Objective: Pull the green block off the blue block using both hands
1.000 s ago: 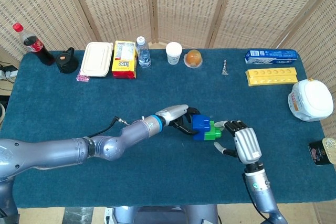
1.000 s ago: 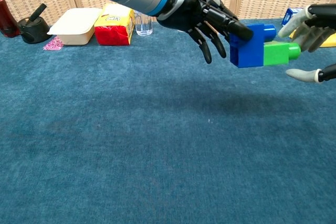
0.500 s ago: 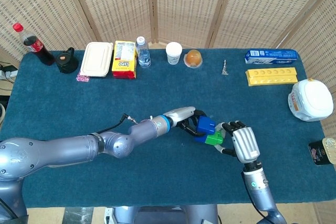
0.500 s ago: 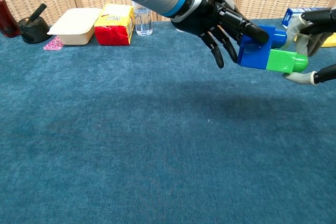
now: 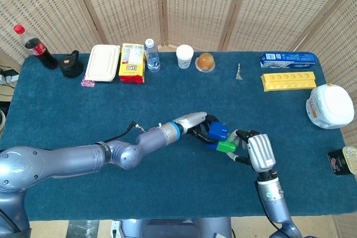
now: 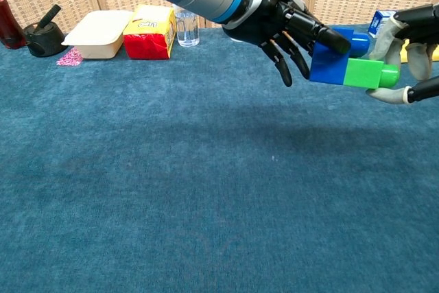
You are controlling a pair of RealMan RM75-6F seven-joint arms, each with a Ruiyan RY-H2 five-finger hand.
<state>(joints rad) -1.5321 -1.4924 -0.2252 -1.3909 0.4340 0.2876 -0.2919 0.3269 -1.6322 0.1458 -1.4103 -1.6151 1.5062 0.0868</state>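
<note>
The blue block (image 5: 217, 131) and the green block (image 5: 226, 146) are joined and held above the table. My left hand (image 5: 198, 124) grips the blue block from the left, its dark fingers wrapped over it. My right hand (image 5: 254, 151) comes from the right, with its fingers above and its thumb below the green block's end. In the chest view the left hand (image 6: 285, 22) holds the blue block (image 6: 331, 64). The green block (image 6: 365, 73) sticks out to the right between the right hand's (image 6: 411, 49) fingers and thumb.
Along the table's far edge stand a cola bottle (image 5: 34, 45), a white lunch box (image 5: 103, 63), a yellow packet (image 5: 132, 62), a water bottle (image 5: 151, 54), a paper cup (image 5: 184, 56) and an orange (image 5: 205, 61). At the right are a yellow tray (image 5: 289, 80), a blue box (image 5: 288, 57) and a white container (image 5: 330, 106).
My left hand carried the joined blocks slightly right and tilted them. My right hand's fingers and thumb closed in around the green block's end.
</note>
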